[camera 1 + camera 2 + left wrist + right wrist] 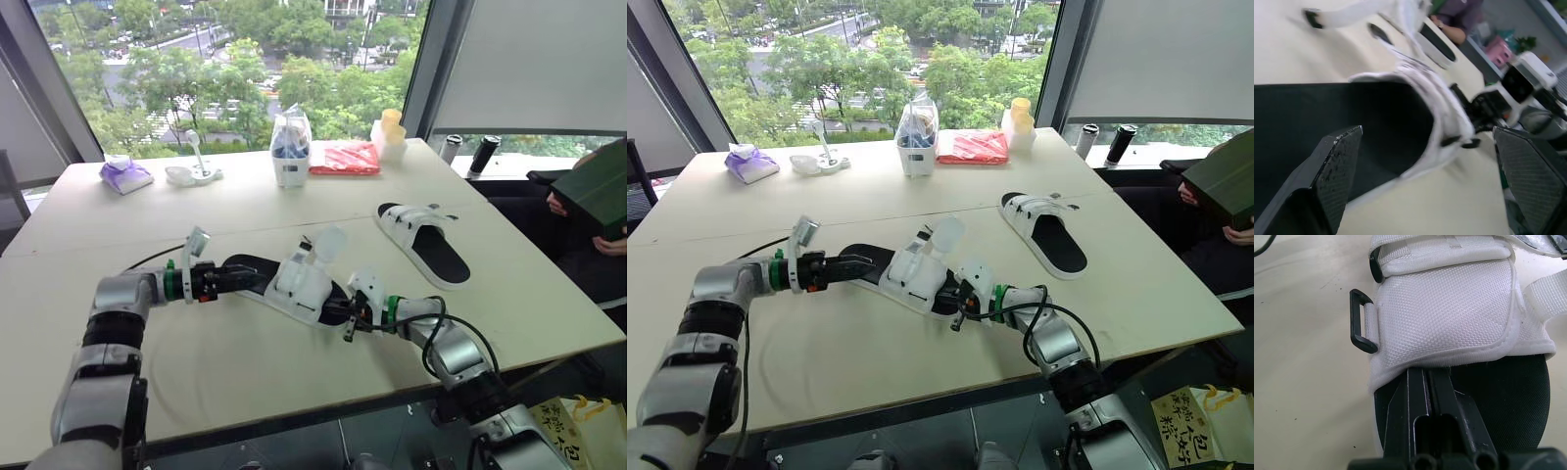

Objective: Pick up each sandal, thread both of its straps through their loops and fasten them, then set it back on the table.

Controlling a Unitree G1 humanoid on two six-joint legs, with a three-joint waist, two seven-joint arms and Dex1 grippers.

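The near sandal [294, 281], with a black sole and white upper, lies mid-table between my grippers. One loose white strap [328, 243] stands up from it. My left gripper [242, 277] is open at the heel end, its fingers [1337, 166] spread wide, one over the black footbed [1352, 127]. My right gripper [345, 315] is at the toe end, shut, with its tips at the hem of the white upper [1449, 308]. A black loop [1362, 328] hangs free at the upper's side. The second sandal [426, 240] lies flat further right, apart from both grippers.
Along the far table edge stand a purple bag [124, 174], a white holder [196, 171], a clear bag of items [291, 147], a red packet [345, 159] and a bottle [390, 135]. A person holding a green box [598, 191] sits at right. A black cable [147, 259] runs by my left arm.
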